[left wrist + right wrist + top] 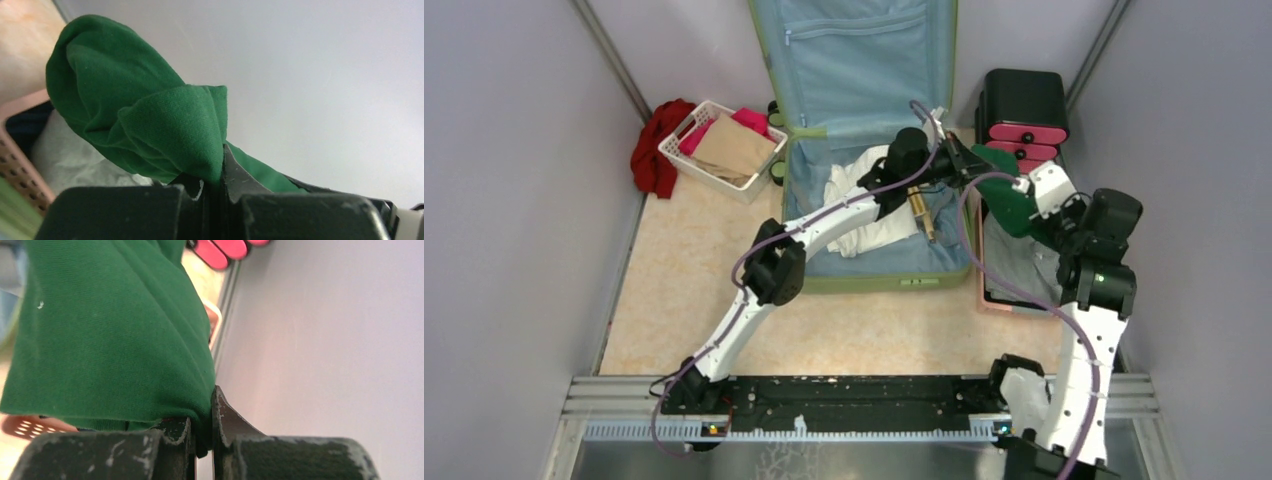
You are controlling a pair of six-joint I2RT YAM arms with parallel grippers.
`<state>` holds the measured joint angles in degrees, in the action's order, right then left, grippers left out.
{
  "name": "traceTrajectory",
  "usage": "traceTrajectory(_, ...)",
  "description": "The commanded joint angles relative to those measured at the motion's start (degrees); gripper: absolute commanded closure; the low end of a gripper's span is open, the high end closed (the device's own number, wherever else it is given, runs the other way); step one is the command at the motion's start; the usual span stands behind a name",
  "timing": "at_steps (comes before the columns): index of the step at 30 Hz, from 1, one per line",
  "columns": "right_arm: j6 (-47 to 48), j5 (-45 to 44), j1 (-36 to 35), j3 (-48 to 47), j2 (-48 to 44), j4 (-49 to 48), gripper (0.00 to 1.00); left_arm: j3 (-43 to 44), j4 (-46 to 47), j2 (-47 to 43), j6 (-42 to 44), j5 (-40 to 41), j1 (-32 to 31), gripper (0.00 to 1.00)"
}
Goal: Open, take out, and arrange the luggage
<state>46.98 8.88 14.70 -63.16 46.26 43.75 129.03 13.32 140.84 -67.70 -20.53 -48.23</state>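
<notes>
Dark-green knit garment (pixel 1009 210) pinched by both claws beside the open case.
Top view: large light-green hard-shell suitcase (pixel 874 284) open at twelve o'clock; left gripper (pixel 972 160) and right gripper (pixel 1026 195) at its three o'clock, beside the rim, over a pink plastic basket (pixel 979 292). Left wrist: clamped on a bunched fold. Right wrist: nipping a flat edge. Shell probably stiff, bulky, slick; rim the likeliest hold.

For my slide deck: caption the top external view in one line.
Left end effector and right end effector grip a green garment above the pink basket beside the open luggage.
</notes>
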Motion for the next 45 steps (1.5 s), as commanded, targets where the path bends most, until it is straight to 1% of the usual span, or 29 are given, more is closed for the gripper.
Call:
traceTrajectory(1, 7.31, 5.84, 11.87, -0.30, 0.29, -2.00, 1.00, 5.42, 9.20, 4.37, -4.26, 0.23, -0.81, 1.00)
traceTrajectory(3, 8.94, 8.48, 16.35, -0.13, 0.85, -2.31, 1.00, 6.65, 10.65, 6.65, -4.68, 0.73, -2.13, 1.00)
traceTrajectory(6, 10.50, 9.82, 20.29, 0.77, 0.66, -3.85, 1.00, 8.36, 12.38, 9.89, -5.76, 1.79, -4.01, 1.00)
traceTrajectory(9, 12.06, 9.18, 21.20, 3.43, -0.71, -5.40, 1.00, 10.41, 12.92, 13.51, -6.90, 3.36, -5.42, 1.00)
traceTrajectory(14, 14.99, 5.61, 21.44, 11.31, -4.35, -9.69, 1.00, 11.36, 13.88, 17.89, -7.66, 5.63, -6.26, 1.00)
traceTrajectory(17, 16.00, 6.93, 22.38, 13.12, -5.91, -8.87, 1.00, 11.76, 14.55, 19.73, -8.82, 5.24, -6.39, 1.00)
traceTrajectory(20, 17.02, 11.68, 22.65, 13.00, -7.20, -4.49, 1.00, 11.48, 14.49, 20.26, -8.92, 4.08, -6.44, 1.00)
traceTrajectory(23, 16.11, 13.29, 22.65, 12.58, -7.16, -4.43, 1.00, 11.50, 13.90, 19.54, -7.52, 4.29, -6.44, 1.00)
traceTrajectory(26, 12.95, 10.65, 22.64, 10.41, -4.48, -8.85, 1.00, 11.63, 14.06, 18.68, -6.73, 6.69, -6.29, 1.00)
traceTrajectory(31, 6.39, 5.76, 22.66, 2.05, 2.15, -15.07, 1.00, 13.82, 17.04, 19.07, -9.53, 12.44, -6.80, 1.00)
traceTrajectory(33, 4.86, 5.05, 22.66, 0.14, 2.84, -17.71, 1.00, 15.69, 17.44, 19.44, -9.92, 14.92, -7.43, 1.00)
traceTrajectory(37, 5.16, 4.58, 22.66, -0.52, 1.95, -22.14, 1.00, 17.03, 18.31, 18.65, -9.25, 19.03, -8.65, 1.00)
traceTrajectory(41, 8.77, 6.70, 22.66, 4.00, -2.06, -23.16, 1.00, 16.90, 18.56, 18.74, -8.93, 19.80, -8.77, 0.99)
traceTrajectory(45, 13.47, 9.46, 22.68, 12.76, -6.69, -21.73, 1.00, 15.49, 18.01, 20.72, -10.54, 17.44, -8.52, 1.00)
